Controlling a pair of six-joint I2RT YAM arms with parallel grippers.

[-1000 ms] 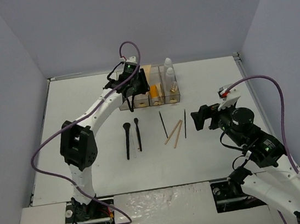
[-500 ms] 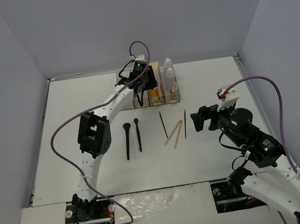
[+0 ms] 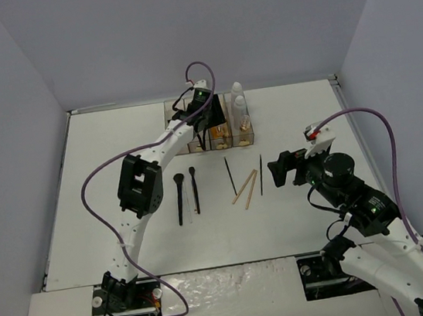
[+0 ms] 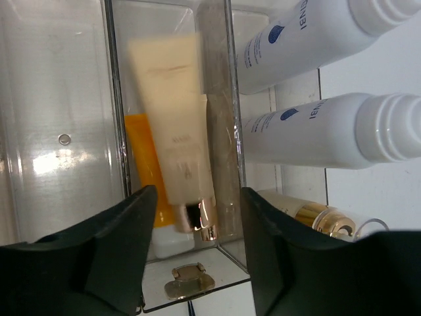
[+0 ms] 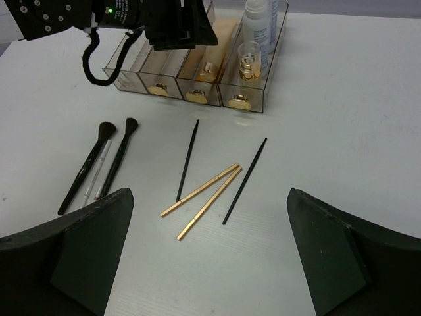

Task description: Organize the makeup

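Note:
My left gripper (image 3: 208,116) hangs over the clear four-compartment box (image 3: 176,145) at the back, jaws open. In the left wrist view a beige tube (image 4: 172,131) lies in a compartment beside an orange tube (image 4: 139,164), between my open fingers (image 4: 194,263) and untouched by them. Two white bottles (image 4: 316,128) and a beige gold-capped bottle (image 4: 309,214) fill the right compartment. Two black brushes (image 3: 180,197), two black pencils (image 5: 187,161) and two tan sticks (image 5: 200,191) lie on the table. My right gripper (image 5: 210,263) is open and empty to the right of the sticks.
A thin silver-white pencil (image 5: 99,172) lies between the brushes. The box's two left compartments (image 4: 59,131) show nothing in them. Grey walls close the table on three sides.
My left gripper has moved right along the box. The beige tube that stuck out past it is now down in the compartment. The right arm has barely moved.

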